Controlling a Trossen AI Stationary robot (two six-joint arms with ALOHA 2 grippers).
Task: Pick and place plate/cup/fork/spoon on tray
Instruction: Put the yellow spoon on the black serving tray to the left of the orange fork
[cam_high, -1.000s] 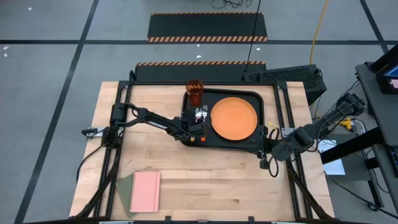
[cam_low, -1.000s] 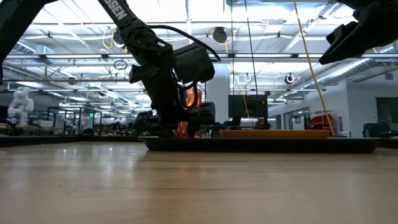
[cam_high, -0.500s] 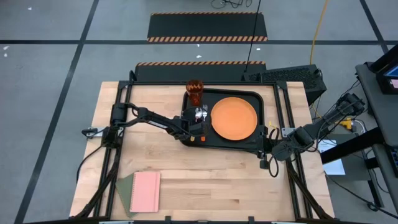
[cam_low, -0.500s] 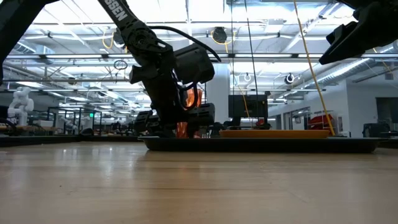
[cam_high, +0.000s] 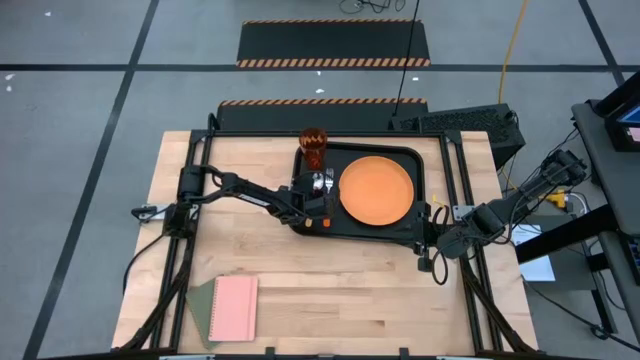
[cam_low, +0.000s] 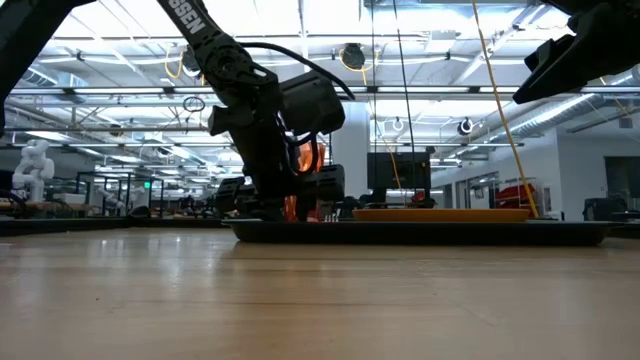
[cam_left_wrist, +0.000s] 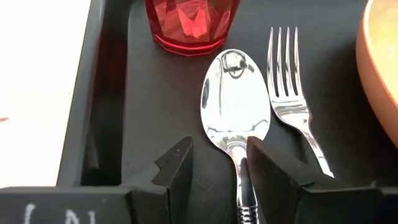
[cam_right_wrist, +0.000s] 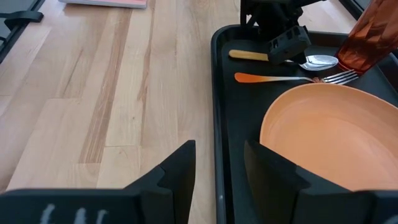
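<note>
The black tray (cam_high: 370, 231) lies at the table's far middle. On it are the orange plate (cam_high: 375, 190) at the right, the amber cup (cam_high: 313, 147) upright at the far left corner, and the spoon (cam_left_wrist: 235, 106) and fork (cam_left_wrist: 289, 81) side by side between cup and plate. My left gripper (cam_left_wrist: 217, 165) is open and low over the tray's left part. Its fingers stand on either side of the spoon's neck. My right gripper (cam_right_wrist: 219, 162) is open and empty off the tray's near right corner (cam_high: 432, 250). My left gripper comes slanting down from the table's left. One finger (cam_left_wrist: 273, 171) stands right beside the spoon's neck (cam_left_wrist: 239, 155); I cannot tell whether it touches. The spoon lies flat on the tray floor, bowl toward the cup, its yellow handle (cam_right_wrist: 247, 56) behind the fingers.
A pink notebook (cam_high: 234, 308) lies on a green mat at the table's near left. Bare wood lies between it and the tray. The table's black frame rails run along the left and right edges.
</note>
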